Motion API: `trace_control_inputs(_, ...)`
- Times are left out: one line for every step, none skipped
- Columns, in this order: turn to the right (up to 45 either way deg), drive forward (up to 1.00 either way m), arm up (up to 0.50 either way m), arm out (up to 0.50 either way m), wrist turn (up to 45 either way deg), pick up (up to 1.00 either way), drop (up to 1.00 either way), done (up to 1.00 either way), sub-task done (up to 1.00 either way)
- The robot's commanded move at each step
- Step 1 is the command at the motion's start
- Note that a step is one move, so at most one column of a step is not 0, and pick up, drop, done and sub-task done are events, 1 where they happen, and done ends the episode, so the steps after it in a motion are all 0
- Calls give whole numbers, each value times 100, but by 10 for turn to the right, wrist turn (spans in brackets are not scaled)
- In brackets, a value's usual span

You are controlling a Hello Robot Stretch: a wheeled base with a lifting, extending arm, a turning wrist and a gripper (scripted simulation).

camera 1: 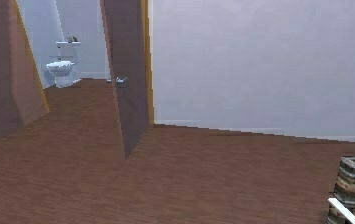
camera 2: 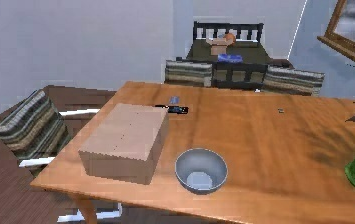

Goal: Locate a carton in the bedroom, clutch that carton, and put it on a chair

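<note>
A brown wooden floor [camera 1: 185, 170] covers the lower half of the frame and runs back to a plain pale wall [camera 1: 255, 60] that takes up the upper right. Left of centre a dark brown door [camera 1: 125, 70] stands ajar, edge toward the camera, with a small handle [camera 1: 120, 81] on its left side and a yellowish frame edge [camera 1: 150, 60] just to its right. A second brown door panel [camera 1: 10, 70] leans along the left edge. Between the two, in the upper left, a doorway shows a pale room with a white toilet [camera 1: 61, 68]. In the lower right corner sits part of a striped chair [camera 1: 353, 180] with a white frame bar [camera 1: 343, 212] beneath it.
</note>
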Motion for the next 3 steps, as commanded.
trace_control_inputs(0,0,50,0,0,0,0,0,0)
trace_control_inputs(0,0,38,0,0,0,0,0,0)
trace_control_inputs(0,0,0,20,0,0,0,0,0)
